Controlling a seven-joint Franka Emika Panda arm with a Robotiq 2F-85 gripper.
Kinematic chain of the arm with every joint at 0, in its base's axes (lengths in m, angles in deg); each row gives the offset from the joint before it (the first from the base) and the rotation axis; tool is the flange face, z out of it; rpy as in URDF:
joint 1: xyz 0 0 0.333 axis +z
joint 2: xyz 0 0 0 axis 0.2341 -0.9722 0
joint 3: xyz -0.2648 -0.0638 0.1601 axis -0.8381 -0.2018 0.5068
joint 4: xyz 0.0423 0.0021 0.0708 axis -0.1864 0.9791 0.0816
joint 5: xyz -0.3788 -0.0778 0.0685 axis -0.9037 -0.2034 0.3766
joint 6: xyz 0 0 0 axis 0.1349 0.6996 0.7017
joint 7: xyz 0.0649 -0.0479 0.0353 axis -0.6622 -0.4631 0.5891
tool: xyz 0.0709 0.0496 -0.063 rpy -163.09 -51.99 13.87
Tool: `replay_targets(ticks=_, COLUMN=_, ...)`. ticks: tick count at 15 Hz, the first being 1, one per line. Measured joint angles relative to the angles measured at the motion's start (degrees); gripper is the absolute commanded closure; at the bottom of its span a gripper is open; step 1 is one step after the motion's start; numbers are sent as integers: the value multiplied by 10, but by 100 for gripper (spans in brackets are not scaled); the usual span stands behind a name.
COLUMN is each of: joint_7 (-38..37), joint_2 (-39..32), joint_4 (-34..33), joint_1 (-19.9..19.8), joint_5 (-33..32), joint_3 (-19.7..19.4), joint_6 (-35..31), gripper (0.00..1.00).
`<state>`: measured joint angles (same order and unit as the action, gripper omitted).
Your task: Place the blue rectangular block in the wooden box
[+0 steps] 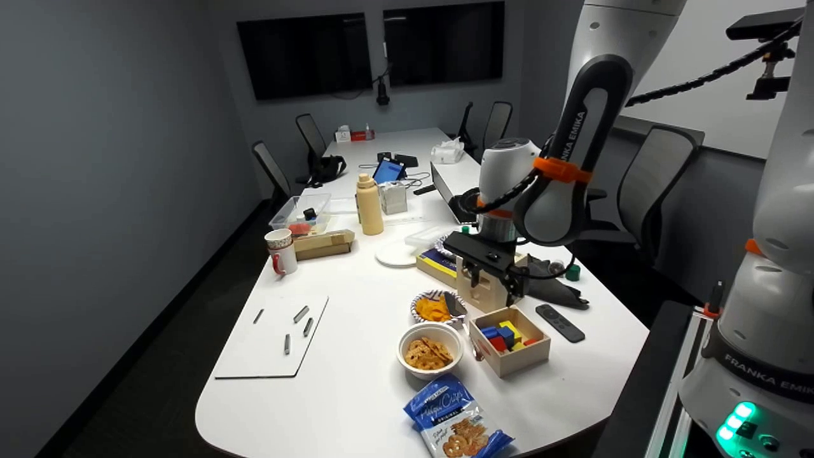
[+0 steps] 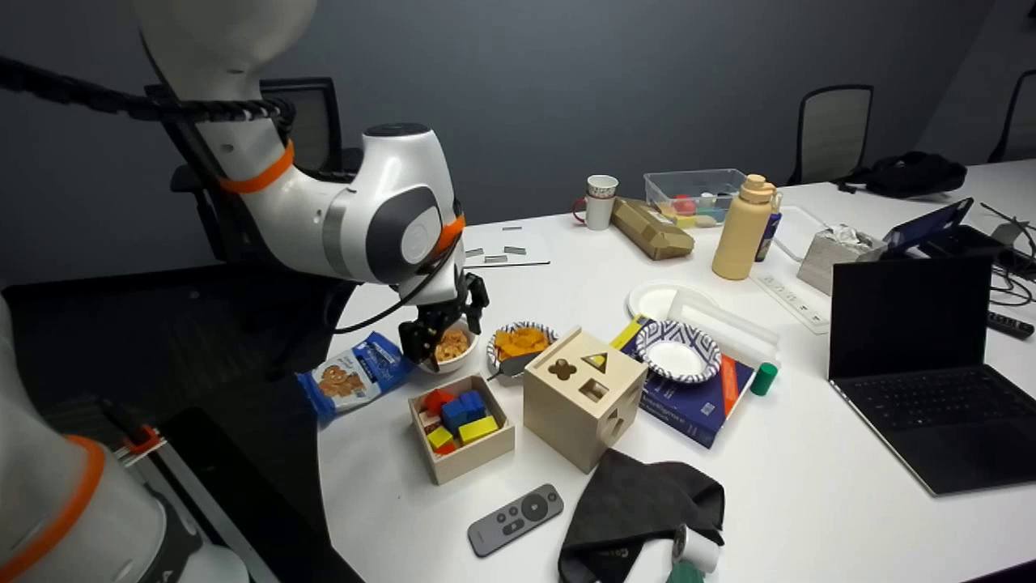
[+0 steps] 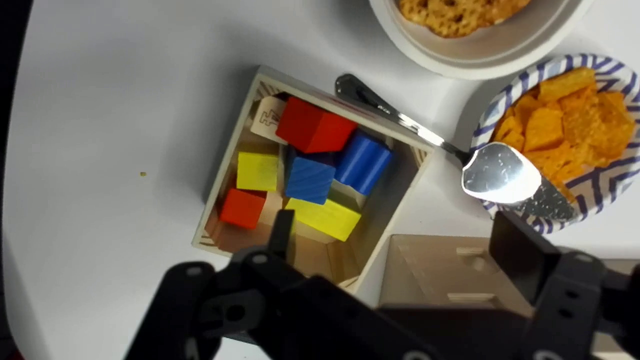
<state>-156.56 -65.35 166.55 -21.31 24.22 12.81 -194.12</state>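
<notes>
The blue block (image 3: 310, 181) is probably light and stiff, so the spread gripper (image 3: 400, 241) should take its opposite sides.

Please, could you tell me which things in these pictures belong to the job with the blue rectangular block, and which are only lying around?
For the job: blue block, shallow tray that holds it, wooden box, open gripper.

Only lying around: red blocks and yellow blocks, snack bag, remote control, laptop, mug, tan bottle.
</notes>
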Motion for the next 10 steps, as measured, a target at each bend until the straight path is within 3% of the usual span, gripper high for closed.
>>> replay_targets(ticks=5, joint_7=-160, joint_2=-30, joint_4=-1, joint_1=46, joint_5=-139, joint_3=-95, joint_6=-52, gripper=0)
replay_targets(ticks=10, joint_7=-212, joint_2=-65, joint_4=-3, joint_1=105, joint_5=-222, joint_3=-155, joint_6=-80, gripper=0)
